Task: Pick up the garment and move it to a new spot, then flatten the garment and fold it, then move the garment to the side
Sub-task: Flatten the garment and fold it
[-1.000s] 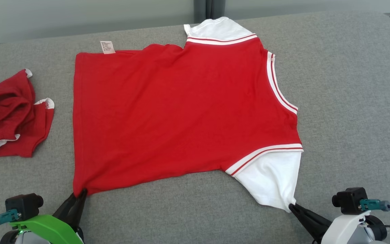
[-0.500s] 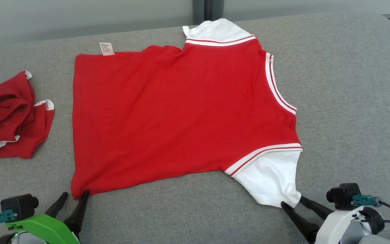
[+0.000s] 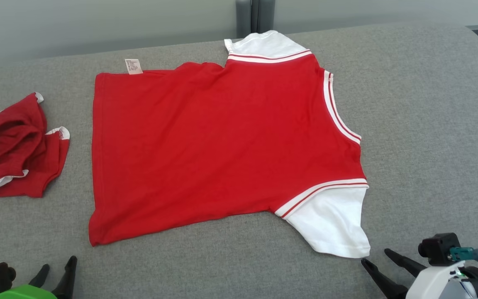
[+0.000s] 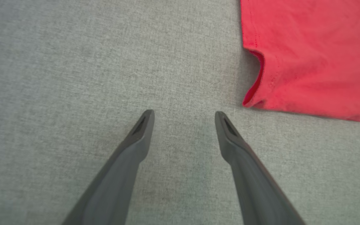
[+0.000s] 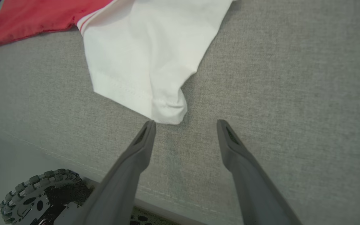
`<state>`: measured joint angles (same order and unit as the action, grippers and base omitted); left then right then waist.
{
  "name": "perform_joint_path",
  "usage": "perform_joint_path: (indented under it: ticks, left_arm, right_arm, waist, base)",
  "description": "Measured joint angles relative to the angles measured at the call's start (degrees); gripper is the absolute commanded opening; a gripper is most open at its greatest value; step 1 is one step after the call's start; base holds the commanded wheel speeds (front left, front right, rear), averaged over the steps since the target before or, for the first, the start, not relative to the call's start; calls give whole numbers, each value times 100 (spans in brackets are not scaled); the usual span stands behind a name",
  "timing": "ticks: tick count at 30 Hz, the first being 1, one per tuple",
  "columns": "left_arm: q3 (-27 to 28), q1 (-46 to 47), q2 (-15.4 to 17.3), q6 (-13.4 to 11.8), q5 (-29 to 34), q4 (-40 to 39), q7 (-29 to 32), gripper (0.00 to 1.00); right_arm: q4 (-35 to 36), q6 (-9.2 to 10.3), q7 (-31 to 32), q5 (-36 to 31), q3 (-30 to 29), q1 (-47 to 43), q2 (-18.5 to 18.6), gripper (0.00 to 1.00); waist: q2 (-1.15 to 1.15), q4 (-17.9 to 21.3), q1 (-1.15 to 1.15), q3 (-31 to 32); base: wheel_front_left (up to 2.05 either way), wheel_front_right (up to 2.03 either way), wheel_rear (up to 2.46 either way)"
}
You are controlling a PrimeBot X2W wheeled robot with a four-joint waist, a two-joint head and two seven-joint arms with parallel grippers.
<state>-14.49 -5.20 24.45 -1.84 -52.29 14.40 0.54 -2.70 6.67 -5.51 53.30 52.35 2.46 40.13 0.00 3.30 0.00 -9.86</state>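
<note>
The garment [image 3: 222, 145], a red T-shirt with white sleeves and striped trim, lies spread flat on the grey cushion. Its near hem corner [image 4: 255, 100] rests just right of my left gripper [image 4: 183, 115], which is open and empty above bare fabric. In the head view that left gripper [image 3: 58, 268] sits at the lower left, short of the shirt. My right gripper [image 5: 186, 124] is open too, its tips just below the white sleeve's corner [image 5: 167, 112], apart from it. From the head camera the right gripper [image 3: 376, 255] stands beside the sleeve [image 3: 330, 220].
A second red garment [image 3: 13, 149] lies crumpled at the cushion's left. The grey cushion [image 3: 430, 124] extends bare to the right. Its front edge [image 5: 73, 165] and one of my base wheels [image 5: 33, 197] appear in the right wrist view. A wall runs behind.
Both grippers have opened, letting go of the hem corner and the sleeve corner, and drawn back toward me. The shirt now rests flat. The head camera has shifted slightly.
</note>
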Motion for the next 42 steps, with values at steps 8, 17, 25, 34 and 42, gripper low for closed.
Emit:
perform_joint_path:
  ticks: [8,17,25,34,42]
  left_arm:
    - [296,-97,37,-178,3,-234,-229,100]
    - [127,-114,-62,-179,129,-590,-405,100]
    - [-208,-120,-86,-169,854,-828,-918,100]
    - [-389,-119,-369,-179,1345,-691,-1434,100]
    - [-250,-66,-630,-224,1653,-488,-1499,100]
  right_arm:
    - [361,43,-66,136,-349,-268,409,100]
    - [398,49,-715,-505,-1001,114,466,100]
    - [-232,49,-910,-1082,-1813,93,-83,100]
    - [-476,49,-907,-2128,-2610,-15,-1223,100]
    - [-232,49,-907,-3285,-3197,-122,-2220,100]
  waist:
    - [0,-26,0,260]
    - [0,-94,0,584]
    - [0,-258,0,730]
    - [0,-392,0,805]
    - [0,-396,0,760]
  base:
    - [0,0,0]
    - [0,0,0]
    - [0,0,0]
    - [0,0,0]
    - [0,0,0]
